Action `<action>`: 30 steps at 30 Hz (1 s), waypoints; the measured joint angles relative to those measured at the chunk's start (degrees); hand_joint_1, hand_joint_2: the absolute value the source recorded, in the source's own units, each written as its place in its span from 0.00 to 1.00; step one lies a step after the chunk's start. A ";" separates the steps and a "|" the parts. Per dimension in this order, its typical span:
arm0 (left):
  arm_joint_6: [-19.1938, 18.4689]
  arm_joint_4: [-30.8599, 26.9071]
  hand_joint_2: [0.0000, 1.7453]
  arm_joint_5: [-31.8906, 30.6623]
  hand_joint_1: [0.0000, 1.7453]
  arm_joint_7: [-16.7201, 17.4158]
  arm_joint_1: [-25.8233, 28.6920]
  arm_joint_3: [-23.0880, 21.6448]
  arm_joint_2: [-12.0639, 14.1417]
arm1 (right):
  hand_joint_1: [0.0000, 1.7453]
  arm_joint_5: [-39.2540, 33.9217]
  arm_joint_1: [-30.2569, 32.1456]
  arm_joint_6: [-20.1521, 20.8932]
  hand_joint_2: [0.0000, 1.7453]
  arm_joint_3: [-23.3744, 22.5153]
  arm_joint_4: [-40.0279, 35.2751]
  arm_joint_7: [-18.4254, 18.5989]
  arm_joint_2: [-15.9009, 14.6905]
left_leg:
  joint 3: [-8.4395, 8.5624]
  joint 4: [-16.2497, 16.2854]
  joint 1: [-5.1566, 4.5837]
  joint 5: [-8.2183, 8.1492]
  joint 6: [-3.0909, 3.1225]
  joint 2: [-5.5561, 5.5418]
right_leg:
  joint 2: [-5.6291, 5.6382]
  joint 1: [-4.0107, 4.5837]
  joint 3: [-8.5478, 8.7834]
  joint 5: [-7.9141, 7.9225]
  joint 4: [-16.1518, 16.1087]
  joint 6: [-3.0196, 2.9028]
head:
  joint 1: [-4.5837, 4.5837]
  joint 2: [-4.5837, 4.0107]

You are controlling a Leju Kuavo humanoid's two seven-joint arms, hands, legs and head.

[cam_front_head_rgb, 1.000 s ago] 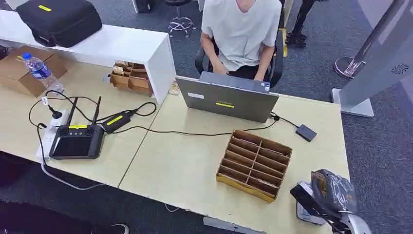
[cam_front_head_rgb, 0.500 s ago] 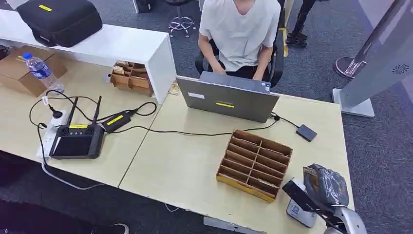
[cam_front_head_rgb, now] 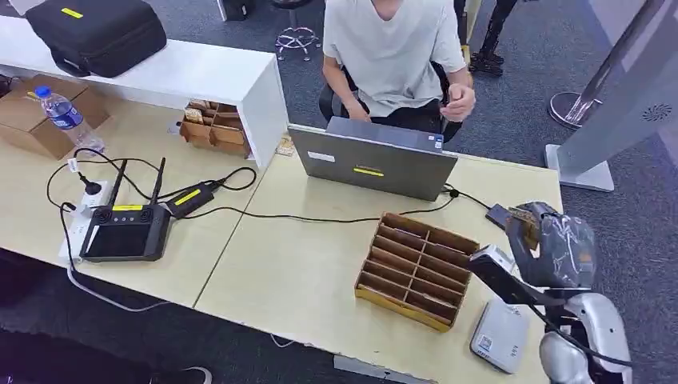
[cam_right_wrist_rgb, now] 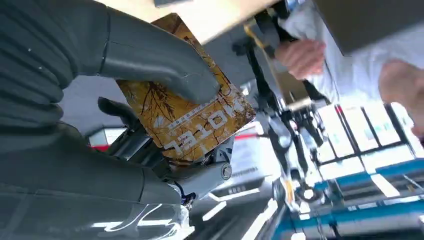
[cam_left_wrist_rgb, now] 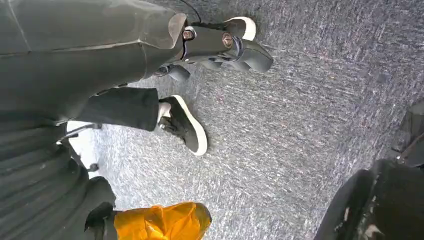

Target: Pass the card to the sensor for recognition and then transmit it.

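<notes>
Place: an office or test workspace.
Floor: grey carpet (cam_front_head_rgb: 528, 88) all round the desks, seen also in the left wrist view.
Desks: pale wood-topped tables (cam_front_head_rgb: 296, 272) pushed together, with a white shelf unit (cam_front_head_rgb: 200, 76) at 11 o'clock.
Person: seated on a dark office chair at 12 o'clock, behind an open grey laptop (cam_front_head_rgb: 372, 164).
Gear: a handheld controller with antennas (cam_front_head_rgb: 126, 228) at 9 o'clock, cables and a power strip beside it.
Clutter: a water bottle (cam_front_head_rgb: 68, 118), cardboard boxes (cam_front_head_rgb: 28, 120) and a black case (cam_front_head_rgb: 96, 32) at 10 o'clock.
Sorting: a brown divided cardboard tray (cam_front_head_rgb: 418, 270) near the centre.
</notes>
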 joint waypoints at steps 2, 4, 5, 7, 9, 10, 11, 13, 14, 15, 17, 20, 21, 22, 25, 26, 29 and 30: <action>-0.09 0.00 1.00 -0.29 0.00 0.00 -0.29 0.00 0.00 | 1.00 0.81 -1.78 0.02 1.00 0.88 -0.40 0.59 0.00 | 0.00 0.00 0.00 0.03 0.03 -0.02 | -0.04 0.00 0.00 0.00 0.00 0.00 | 0.00 0.00; -0.11 0.00 1.00 -0.35 0.00 0.00 -0.54 0.00 0.00 | 1.00 1.16 -2.90 0.02 1.00 1.45 -0.72 0.88 0.00 | -0.01 0.00 0.00 0.03 0.03 -0.06 | -0.08 0.00 0.01 0.00 0.00 0.00 | 0.02 0.00; -0.11 0.00 1.00 -0.37 0.00 0.00 -0.61 0.00 0.00 | 1.00 1.29 -3.28 0.02 1.00 1.73 -0.74 0.99 0.00 | -0.01 0.00 0.00 0.03 0.03 -0.06 | -0.08 0.00 0.01 0.00 0.00 0.00 | 0.00 0.00; -0.11 0.00 1.00 -0.48 0.00 0.00 -0.70 0.00 0.00 | 1.00 1.36 -3.70 0.00 1.00 2.21 -0.83 1.12 0.00 | -0.01 0.00 0.00 0.03 0.03 -0.06 | -0.07 0.00 0.01 0.00 0.01 0.00 | 0.00 0.00; -0.11 0.00 1.00 -0.97 0.00 0.00 -0.76 0.00 0.00 | 1.00 2.28 -4.01 -0.31 1.00 2.47 -0.83 1.23 0.00 | -0.05 0.00 0.00 0.03 0.03 -0.06 | -0.07 0.00 0.00 0.00 0.01 0.00 | 0.00 0.00; -0.18 0.00 1.00 -1.47 0.00 -0.09 -0.80 0.00 -0.02 | 1.00 3.68 -4.40 -0.68 1.00 2.87 -0.79 1.73 0.00 | -0.07 0.00 0.00 0.02 0.03 -0.06 | -0.07 0.00 -0.01 0.00 0.01 0.00 | 0.02 0.00; -0.39 0.00 1.00 -2.10 0.00 -0.13 -0.89 -0.07 -0.02 | 1.00 5.72 -5.16 -1.03 1.00 3.61 -0.61 2.47 0.00 | -0.09 0.00 0.00 0.03 0.03 -0.06 | -0.05 0.00 -0.03 0.00 0.02 0.00 | 0.00 0.00; -1.27 0.00 1.00 -3.22 0.00 -0.22 -1.27 -0.17 -0.20 | 1.00 10.61 -7.76 -1.51 1.00 5.21 0.42 4.44 0.00 | -0.10 0.00 0.00 0.03 0.03 -0.02 | -0.01 0.00 -0.06 0.02 0.04 -0.02 | 0.02 0.00; -1.60 0.00 1.00 -3.79 0.00 -0.24 -1.52 -0.26 -0.31 | 1.00 13.24 -9.49 -1.77 1.00 6.24 1.47 5.71 0.11 | -0.09 0.00 0.00 0.04 0.02 0.00 | 0.01 0.00 -0.07 0.05 0.04 -0.05 | 0.02 0.00; -2.01 0.00 1.00 -4.35 0.00 -0.28 -1.83 -0.37 -0.42 | 1.00 15.84 -11.29 -2.10 1.00 7.35 2.74 7.11 0.26 | -0.09 0.00 0.00 0.06 0.02 0.01 | 0.01 0.00 -0.08 0.07 0.05 -0.05 | 0.00 0.00; -2.56 0.00 1.00 -5.47 0.00 -0.55 -2.45 -0.92 -0.63 | 1.00 20.88 -15.18 -3.37 1.00 9.82 5.91 9.56 0.59 | -0.09 0.00 0.00 0.14 0.01 -0.01 | -0.03 0.00 -0.09 0.11 0.08 -0.09 | 0.00 0.00; -3.21 0.00 1.00 -6.67 0.00 -0.63 -2.99 -1.90 -1.09 | 1.00 25.93 -20.43 -5.42 1.00 12.51 10.91 12.00 1.09 | -0.10 0.00 0.00 0.20 -0.03 -0.05 | -0.06 0.00 -0.10 0.14 0.11 -0.12 | 0.00 0.00; -3.24 0.00 1.00 -7.11 0.00 -0.66 -3.08 -2.14 -1.14 | 1.00 27.20 -21.94 -5.95 1.00 13.19 12.57 12.51 1.20 | -0.10 0.00 0.01 0.20 -0.02 -0.05 | -0.06 0.00 -0.10 0.15 0.11 -0.14 | 0.00 0.00; -3.26 0.00 1.00 -7.33 0.00 -0.66 -3.15 -2.32 -1.33 | 1.00 27.87 -23.12 -6.08 1.00 13.71 13.88 12.86 1.29 | -0.10 0.00 0.01 0.22 -0.01 -0.05 | -0.06 0.01 -0.10 0.15 0.11 -0.14 | 0.02 0.00; -3.43 0.00 1.00 -7.74 0.00 -0.74 -3.38 -3.08 -1.64 | 1.00 28.50 -25.64 -6.25 1.00 15.00 17.71 13.60 1.60 | -0.11 0.01 0.01 0.22 -0.01 -0.06 | -0.06 0.01 -0.11 0.15 0.11 -0.14 | 0.00 0.00; -3.43 0.00 1.00 -7.89 0.00 -0.74 -3.49 -3.17 -1.70 | 1.00 28.50 -26.30 -6.40 1.00 15.28 18.87 13.73 1.79 | -0.11 0.01 0.00 0.22 -0.01 -0.06 | -0.06 0.01 -0.11 0.15 0.11 -0.14 | 0.02 0.00; -3.43 0.00 1.00 -8.07 0.00 -0.74 -3.65 -3.45 -1.88 | 1.00 28.50 -27.30 -6.64 1.00 15.68 20.87 13.95 2.14 | -0.11 0.01 0.01 0.21 -0.01 -0.08 | -0.08 0.01 -0.12 0.15 0.11 -0.14 | 0.00 0.00; -3.43 0.00 1.00 -8.07 0.00 -0.74 -3.65 -3.48 -1.92 | 1.00 28.50 -27.50 -6.71 1.00 15.76 21.38 13.95 2.23 | -0.11 0.01 0.01 0.21 -0.01 -0.08 | -0.07 0.01 -0.12 0.15 0.11 -0.14 | 0.02 0.00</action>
